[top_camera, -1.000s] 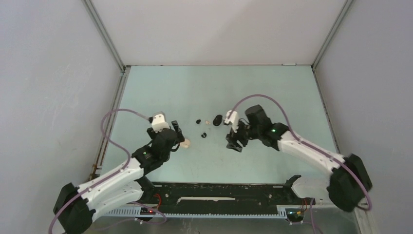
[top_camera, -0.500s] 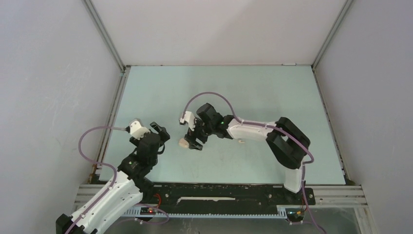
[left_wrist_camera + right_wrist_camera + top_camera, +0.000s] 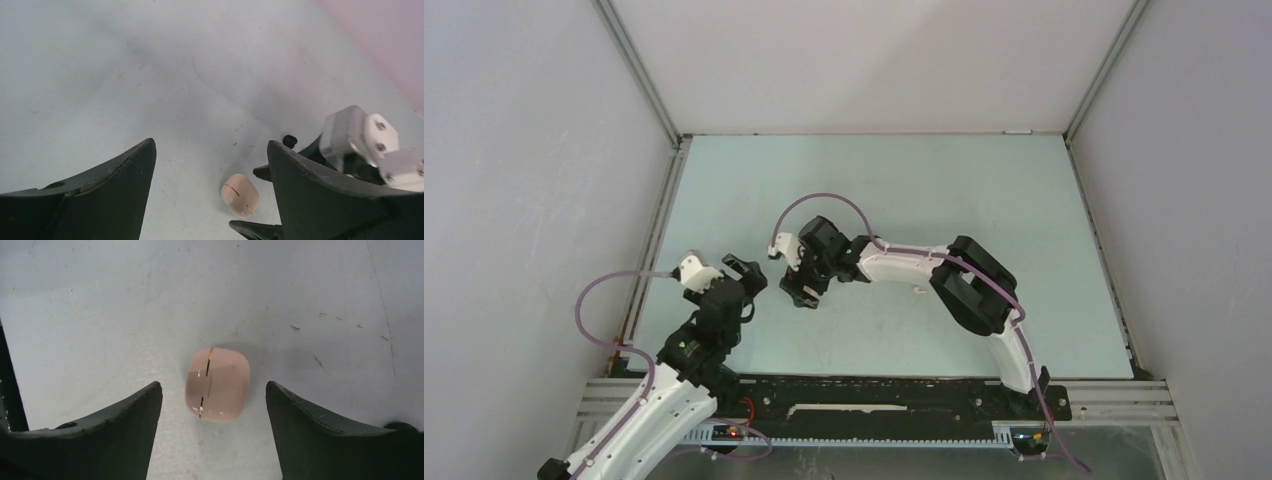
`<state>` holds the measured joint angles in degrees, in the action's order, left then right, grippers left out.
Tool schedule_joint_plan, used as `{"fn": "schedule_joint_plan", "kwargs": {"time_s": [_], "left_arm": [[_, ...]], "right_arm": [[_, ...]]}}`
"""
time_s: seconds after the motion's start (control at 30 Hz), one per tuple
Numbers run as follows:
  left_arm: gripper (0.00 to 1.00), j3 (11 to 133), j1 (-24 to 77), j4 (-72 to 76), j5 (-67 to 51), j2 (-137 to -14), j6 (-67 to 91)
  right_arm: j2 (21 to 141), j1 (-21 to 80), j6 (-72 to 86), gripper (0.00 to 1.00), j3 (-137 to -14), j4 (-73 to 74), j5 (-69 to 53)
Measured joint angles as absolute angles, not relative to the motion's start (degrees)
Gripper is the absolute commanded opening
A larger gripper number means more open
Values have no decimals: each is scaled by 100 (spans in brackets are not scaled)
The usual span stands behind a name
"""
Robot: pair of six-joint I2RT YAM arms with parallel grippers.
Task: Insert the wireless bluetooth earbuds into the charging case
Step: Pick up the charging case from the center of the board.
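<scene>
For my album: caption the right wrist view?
Open right pincer frames a shut pink charging case on the table.

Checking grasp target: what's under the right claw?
A closed pink charging case lies on the table between the open right claw fingers, untouched. Its contents are hidden by the shut lid.

You can see a small pale pink pebble-shaped charging case (image 3: 217, 384) lying flat on the light green table (image 3: 100, 300). Its lid is shut, and a thin shiny line runs across its middle. A tiny black earbud (image 3: 289, 140) sits near the case, a bit farther back. A tiny whitish earbud (image 3: 916, 291) lies well apart, off to the right.
</scene>
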<state>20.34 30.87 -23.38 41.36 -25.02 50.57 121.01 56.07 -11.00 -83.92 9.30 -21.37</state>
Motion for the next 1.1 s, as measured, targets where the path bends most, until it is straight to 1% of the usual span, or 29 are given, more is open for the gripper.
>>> {"fn": "schedule_joint_plan", "kwargs": {"time_s": [0.07,0.13,0.23,0.4,0.5,0.53,0.63,0.7,0.8,0.87,1.0,1.1], "left_arm": [[87,2034,3085,-2379,4139,-2464,5059],[87,2034,3083,-2416,4139,-2429,5059],[87,2034,3083,-2467,4136,-2394,5059],[86,2034,3083,-2486,4139,-2327,5059],[86,2034,3083,-2484,4139,-2298,5057],[86,2034,3083,-2486,4136,-2298,5059],[86,2034,3083,-2484,4134,-2298,5057],[86,2034,3083,-2484,4134,-2298,5057],[85,2034,3083,-2484,4132,-2287,5057],[83,2003,3083,-2456,4132,-2261,5052],[77,1697,3079,-2025,3900,-2244,4801],[70,1452,3072,-1413,3417,-2344,4440]], "right_arm": [[12280,5684,-1105,70,-8635,1074,-2045],[12481,5767,-1094,68,-8936,1238,-1896],[12652,5848,-1087,68,-9157,1382,-1662],[12665,5889,-1092,71,-9161,1562,-1337],[12650,5889,-1098,68,-9118,1535,-1214],[12623,5889,-1107,66,-9074,1516,-1181],[12556,5889,-1133,54,-8962,1507,-1125],[12536,5889,-1155,49,-8936,1507,-1105],[12516,5885,-1199,34,-8910,1507,-1131],[12442,5885,-1232,27,-8827,1542,-1175],[11950,5828,-1372,23,-8294,1852,-1527],[11159,5673,-1577,25,-7728,2351,-2060]]}}
